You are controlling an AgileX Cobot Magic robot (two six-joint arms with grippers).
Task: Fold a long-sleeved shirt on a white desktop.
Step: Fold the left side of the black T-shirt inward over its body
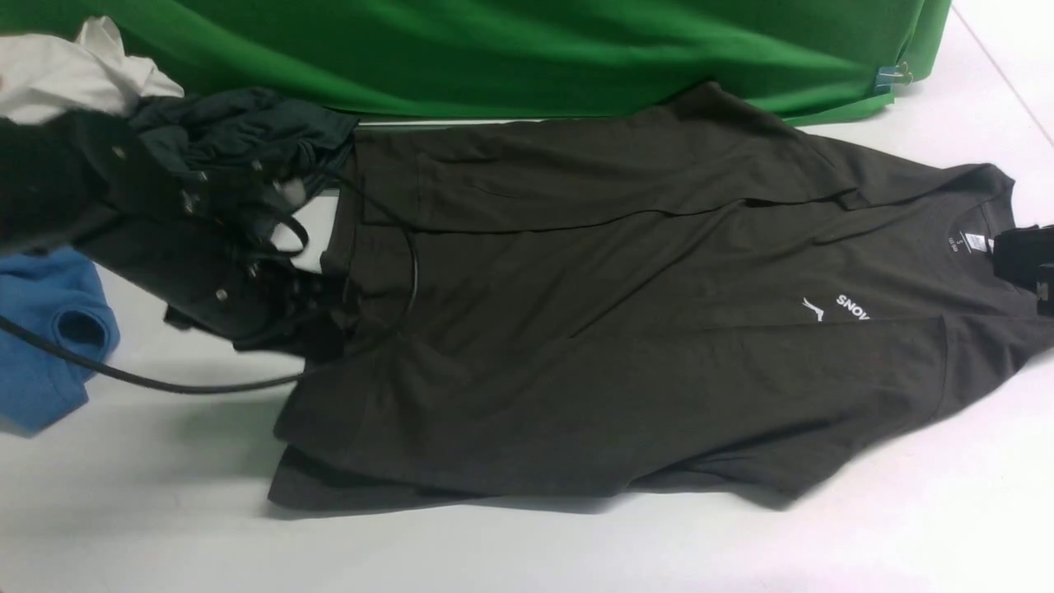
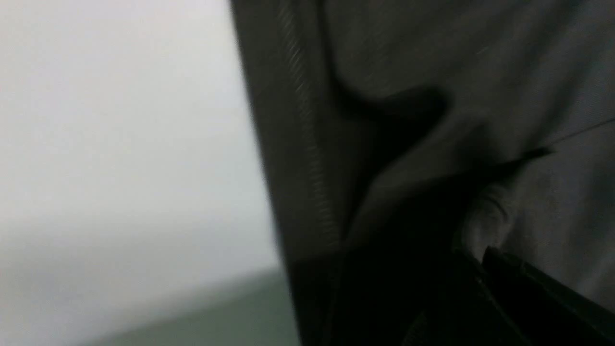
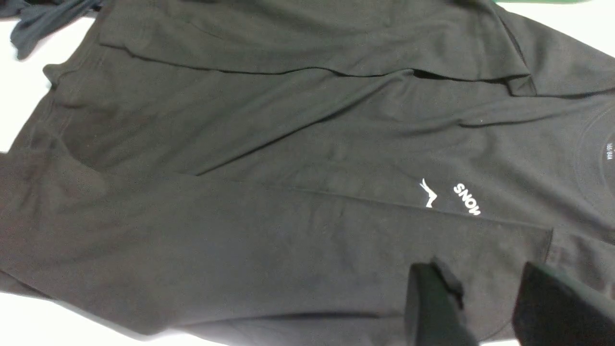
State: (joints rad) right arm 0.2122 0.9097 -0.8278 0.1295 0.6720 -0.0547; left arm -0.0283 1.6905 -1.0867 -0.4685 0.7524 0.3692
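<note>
White desktop (image 1: 165, 511): left pincer (image 1: 329, 321), half hidden, clamps long-sleeved shirt (image 1: 617, 371) hem; right pincer (image 3: 483, 274) parted, empty.

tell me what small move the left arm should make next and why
Probably lift the left gripper a little and start carrying the hem toward the far side. Its fingers look shut on a pinch of the long-sleeved shirt at that edge, and the sleeves already seem folded over the body.

I see my right gripper (image 3: 483, 273), jaws apart, over the long-sleeved shirt (image 3: 240, 216), its white logo (image 3: 428, 193) at eleven o'clock.
</note>
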